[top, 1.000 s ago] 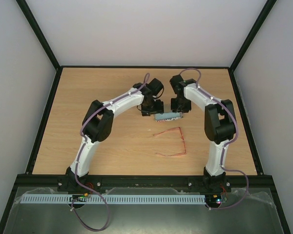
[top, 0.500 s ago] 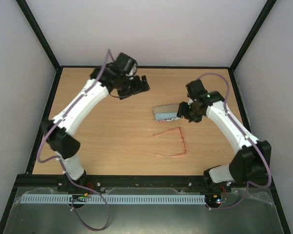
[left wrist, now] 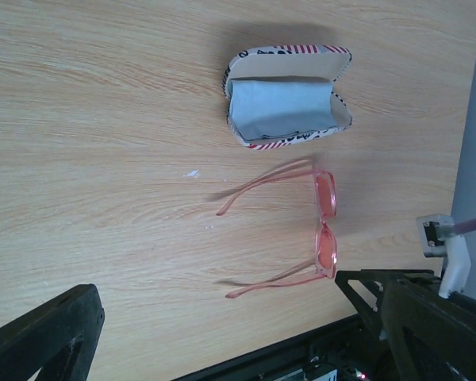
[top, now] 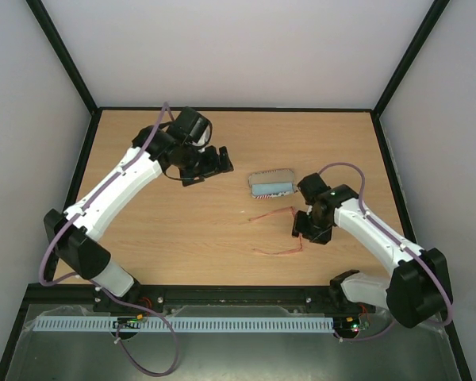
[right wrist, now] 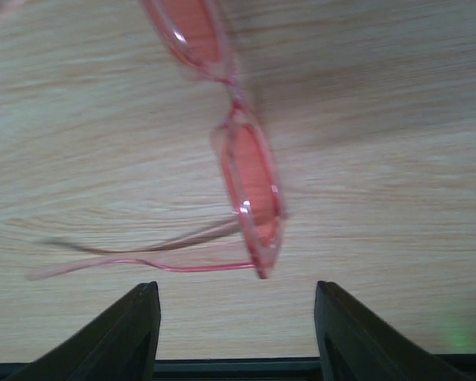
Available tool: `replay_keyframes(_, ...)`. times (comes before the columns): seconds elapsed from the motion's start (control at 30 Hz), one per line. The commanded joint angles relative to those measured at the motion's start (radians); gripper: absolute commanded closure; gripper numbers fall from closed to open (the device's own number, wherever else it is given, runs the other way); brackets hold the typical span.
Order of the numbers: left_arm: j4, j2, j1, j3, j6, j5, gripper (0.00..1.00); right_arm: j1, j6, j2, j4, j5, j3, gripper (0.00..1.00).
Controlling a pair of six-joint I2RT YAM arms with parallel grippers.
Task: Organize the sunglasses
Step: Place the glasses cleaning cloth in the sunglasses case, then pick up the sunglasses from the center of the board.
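The sunglasses [top: 276, 252], a thin reddish-orange frame with long arms unfolded, lie on the wooden table [top: 166, 230]. My right gripper [top: 303, 228] hovers at their lens end. In the right wrist view the lenses [right wrist: 250, 182] lie just beyond the open gripper [right wrist: 236, 333], with nothing between its fingers [right wrist: 135, 325]. My left gripper [top: 216, 164] hangs open over the back half of the table, just left of the middle, well away from the glasses. Its wrist view shows the sunglasses [left wrist: 324, 230] whole, between the wide-apart fingers [left wrist: 47, 337].
An oval flag-patterned case [top: 271, 183] lies open just beyond the sunglasses, with a light blue cloth [left wrist: 282, 107] inside it. Black frame rails [top: 222, 292] edge the table on all sides.
Both grippers have left the case, which now lies open. The left arm has swung away to the left. The right gripper has come down toward me to the lens end of the sunglasses.
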Motion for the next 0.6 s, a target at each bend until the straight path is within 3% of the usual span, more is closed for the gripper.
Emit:
replay_keyframes(0.0,-0.022,-0.047,-0.016,-0.028,0.032,0.03,0.01,0.007,0.036,-0.029,-0.033,0.064,-0.064,0.5)
replay_keyframes(0.2,-0.023,-0.102,-0.025,-0.12,0.056,0.032,0.01,0.008,0.059,-0.011,0.021,0.051,-0.033,0.53)
replay_keyframes(0.57,-0.041,-0.122,-0.023,-0.152,0.081,0.072,0.01,0.023,0.067,0.165,0.044,0.008,0.227,0.52)
